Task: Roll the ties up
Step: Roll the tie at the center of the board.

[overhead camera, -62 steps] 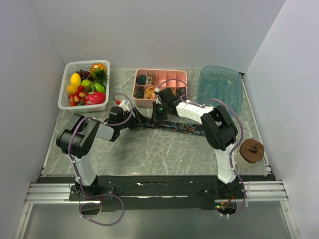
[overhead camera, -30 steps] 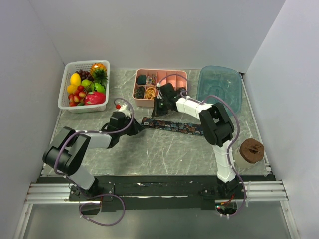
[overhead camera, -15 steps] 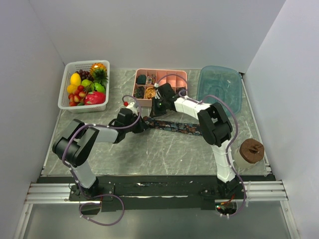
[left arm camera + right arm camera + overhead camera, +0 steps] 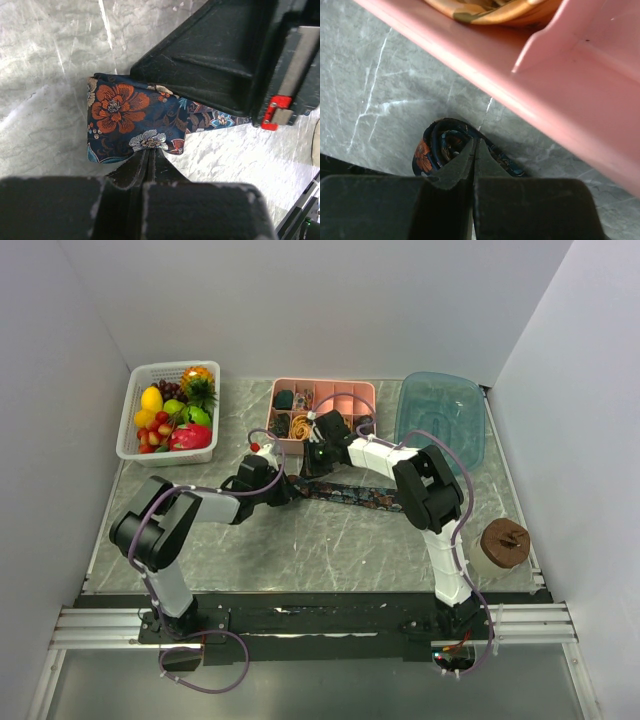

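Note:
A dark navy tie point(image 4: 360, 497) with a floral pattern lies flat across the middle of the table, and its left end is curled into a small roll point(image 4: 437, 146). My left gripper point(image 4: 286, 490) is shut on the near edge of that rolled end point(image 4: 125, 117), its tips point(image 4: 149, 150) pinching the fabric at a pale flower. My right gripper point(image 4: 312, 466) comes from the far side. Its fingers point(image 4: 474, 143) are shut on a layer of the roll, one finger inside the coil. The two grippers almost touch.
The pink compartment tray point(image 4: 352, 390) stands just behind the roll, its wall point(image 4: 560, 105) close to my right fingers, with yellow-orange bands point(image 4: 480, 7) inside. A white fruit basket point(image 4: 132, 445) is at the far left, a blue tub point(image 4: 440, 420) far right, a brown round object point(image 4: 503, 543) near right.
My left gripper has moved right and slightly toward me to the tie's left end, its elbow swinging. The right gripper has edged away from me at the roll.

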### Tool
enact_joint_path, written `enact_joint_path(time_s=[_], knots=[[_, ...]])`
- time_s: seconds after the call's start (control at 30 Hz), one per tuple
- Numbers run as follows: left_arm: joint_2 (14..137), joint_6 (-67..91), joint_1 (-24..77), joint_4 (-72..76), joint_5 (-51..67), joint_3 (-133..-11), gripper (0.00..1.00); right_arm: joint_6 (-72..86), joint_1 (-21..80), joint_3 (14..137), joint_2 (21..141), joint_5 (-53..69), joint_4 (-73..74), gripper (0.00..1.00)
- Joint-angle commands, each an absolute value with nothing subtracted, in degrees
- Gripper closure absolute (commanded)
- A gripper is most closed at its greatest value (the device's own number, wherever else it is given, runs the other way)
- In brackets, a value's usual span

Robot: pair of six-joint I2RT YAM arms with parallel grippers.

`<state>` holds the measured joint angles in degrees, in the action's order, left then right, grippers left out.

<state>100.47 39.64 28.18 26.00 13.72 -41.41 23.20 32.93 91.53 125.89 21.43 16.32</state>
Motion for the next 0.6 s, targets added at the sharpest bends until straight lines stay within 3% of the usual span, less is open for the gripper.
enact_joint_path(time_s=[0.0,0.4,0.57], knots=[[101.3,38.4,28.3,26.6,14.2,-43.8,0.99,22.5,33.6,91.4,123.0,24.7,15.1,1.00],[100.7,38.1,28.4,26.5,13.7,-43.5,0.99,21.7,33.6,93.7,123.1,21.8,18.2,1.00],[97.0,36.4,28.5,25.0,12.3,-41.2,0.91,21.7,32.3,94.7,120.9,17.0,19.6,1.00]])
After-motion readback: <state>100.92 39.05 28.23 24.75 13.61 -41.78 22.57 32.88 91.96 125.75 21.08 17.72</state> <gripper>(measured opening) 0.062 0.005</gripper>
